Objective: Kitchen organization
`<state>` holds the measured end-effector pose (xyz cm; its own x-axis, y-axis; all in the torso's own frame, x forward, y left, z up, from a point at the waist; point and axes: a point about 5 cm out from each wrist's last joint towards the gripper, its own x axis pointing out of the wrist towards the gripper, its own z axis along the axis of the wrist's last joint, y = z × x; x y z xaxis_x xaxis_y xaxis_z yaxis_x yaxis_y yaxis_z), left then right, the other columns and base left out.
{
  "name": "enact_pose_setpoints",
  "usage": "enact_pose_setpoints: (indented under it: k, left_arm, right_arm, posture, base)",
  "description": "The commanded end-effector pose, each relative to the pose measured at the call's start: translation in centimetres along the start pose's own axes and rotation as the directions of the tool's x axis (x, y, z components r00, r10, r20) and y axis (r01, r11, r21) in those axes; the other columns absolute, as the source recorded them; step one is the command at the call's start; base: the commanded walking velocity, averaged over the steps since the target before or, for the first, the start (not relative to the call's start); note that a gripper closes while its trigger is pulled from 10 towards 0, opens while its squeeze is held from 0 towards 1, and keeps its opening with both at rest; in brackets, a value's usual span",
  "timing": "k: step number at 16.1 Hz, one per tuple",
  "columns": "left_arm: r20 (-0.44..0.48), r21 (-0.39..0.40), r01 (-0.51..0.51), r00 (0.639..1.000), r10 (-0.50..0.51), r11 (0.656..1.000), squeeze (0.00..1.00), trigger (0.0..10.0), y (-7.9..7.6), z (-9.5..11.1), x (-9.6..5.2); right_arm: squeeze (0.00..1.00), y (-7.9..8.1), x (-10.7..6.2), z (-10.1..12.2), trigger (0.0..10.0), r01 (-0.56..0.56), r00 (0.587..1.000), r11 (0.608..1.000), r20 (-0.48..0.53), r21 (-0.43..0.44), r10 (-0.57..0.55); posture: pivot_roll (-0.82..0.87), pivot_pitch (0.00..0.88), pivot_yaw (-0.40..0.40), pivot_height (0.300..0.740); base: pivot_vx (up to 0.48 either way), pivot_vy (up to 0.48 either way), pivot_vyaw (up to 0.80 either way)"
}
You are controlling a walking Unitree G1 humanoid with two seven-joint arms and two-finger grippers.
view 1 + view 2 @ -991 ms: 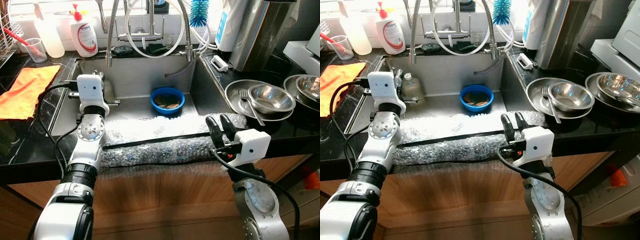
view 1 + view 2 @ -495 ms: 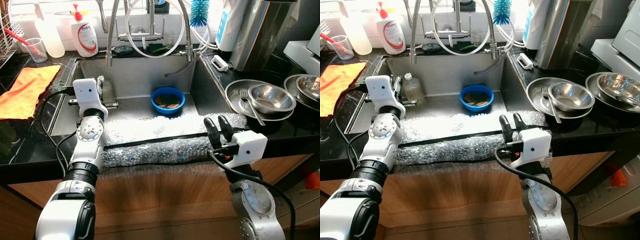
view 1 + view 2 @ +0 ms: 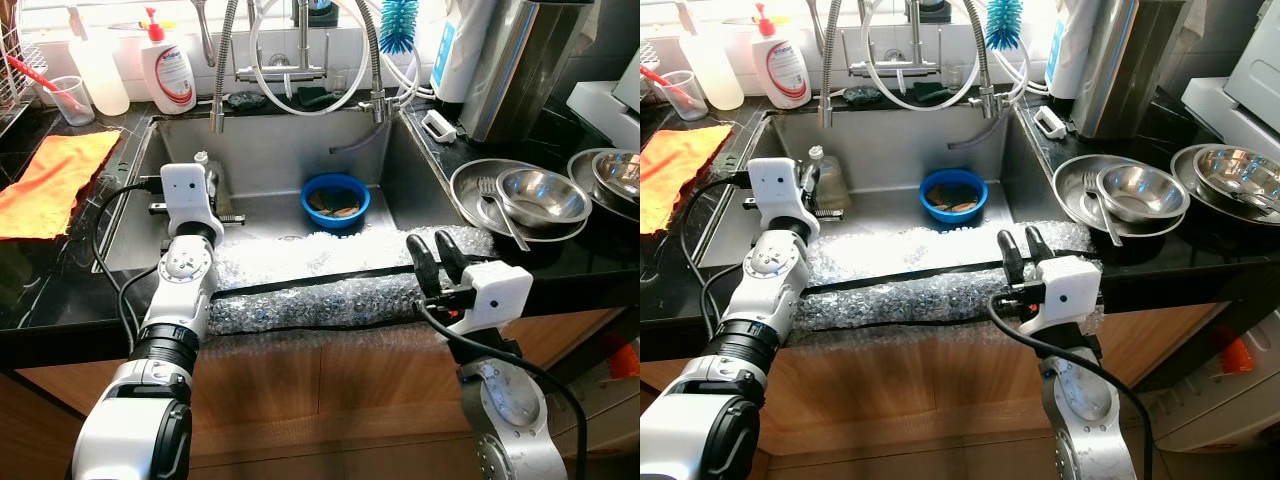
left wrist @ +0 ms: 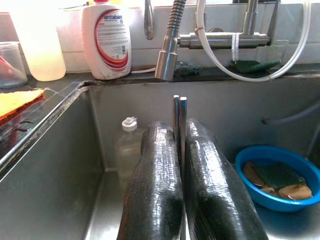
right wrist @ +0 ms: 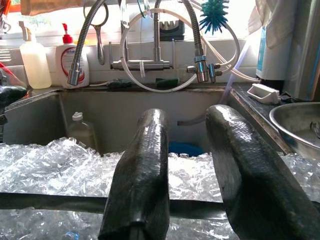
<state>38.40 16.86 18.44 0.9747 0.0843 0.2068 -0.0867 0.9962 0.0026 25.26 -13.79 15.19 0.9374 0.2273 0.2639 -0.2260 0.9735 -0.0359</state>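
My left gripper (image 4: 179, 131) reaches into the steel sink (image 3: 270, 150) and is shut on two thin metal sticks (image 4: 179, 112) that stand up between its fingers. A clear plastic bottle (image 4: 127, 145) stands in the sink's far-left corner just beyond the gripper. Farther right on the sink floor sits a blue bowl (image 3: 335, 198) holding sponges. My right gripper (image 3: 435, 255) hovers open over the bubble wrap (image 3: 320, 285) along the sink's front edge, with nothing between its fingers (image 5: 145, 165).
Steel bowls (image 3: 540, 195) and a fork on a steel plate (image 3: 470, 185) sit on the right counter. An orange cloth (image 3: 50, 180) lies on the left counter. A soap bottle (image 3: 168, 70), the faucet hoses (image 3: 300, 70) and a blue brush (image 3: 398, 25) line the back.
My left wrist swayed a little left, then came back right and slightly nearer. My right gripper edged slightly left and stays open.
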Motion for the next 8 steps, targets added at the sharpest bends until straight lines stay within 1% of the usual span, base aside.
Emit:
enact_pose_setpoints:
  k: [1, 2, 3, 4, 8]
  left_arm:
    - [0.0, 0.009, 0.021, 1.0, -0.021, 1.0, 0.33, 10.0, -0.27, 0.16, 0.02]
    - [0.0, 0.009, 0.024, 1.0, -0.024, 1.0, 0.33, 10.0, -0.31, 0.15, 0.01]
    - [-0.001, 0.01, 0.027, 1.0, -0.027, 1.0, 0.4, 10.0, -0.35, 0.14, -0.01]
    - [-0.001, 0.011, 0.03, 1.0, -0.03, 1.0, 0.45, 10.0, -0.37, 0.14, -0.01]
    - [0.001, 0.013, 0.039, 0.999, -0.039, 0.999, 0.44, 10.0, -0.4, 0.11, -0.11]
  right_arm:
    - [0.0, -0.02, 0.12, -0.22, 10.0, 0.005, 1.0, 1.0, -0.006, -0.001, -0.005]
    - [0.0, -0.01, 0.13, -0.22, 10.0, 0.005, 1.0, 1.0, -0.007, -0.001, -0.005]
    - [0.0, -0.03, 0.14, -0.26, 10.0, 0.005, 1.0, 1.0, -0.008, -0.002, -0.005]
    - [0.0, -0.05, 0.16, -0.3, 10.0, 0.006, 1.0, 1.0, -0.01, -0.003, -0.006]
    - [0.0, 0.01, 0.2, -0.45, 10.0, 0.005, 1.0, 1.0, -0.016, -0.003, -0.005]
  posture:
    - [-0.05, 0.03, 0.026, 0.74]
    - [-0.05, 0.03, 0.026, 0.74]
    - [-0.05, 0.029, 0.026, 0.74]
    - [-0.05, 0.029, 0.026, 0.74]
    - [-0.05, 0.023, 0.027, 0.74]
  base:
    - [0.0, 0.0, 0.0]
    - [0.0, 0.0, 0.0]
    - [0.0, 0.0, 0.0]
    - [0.0, 0.0, 0.0]
    - [0.0, 0.0, 0.0]
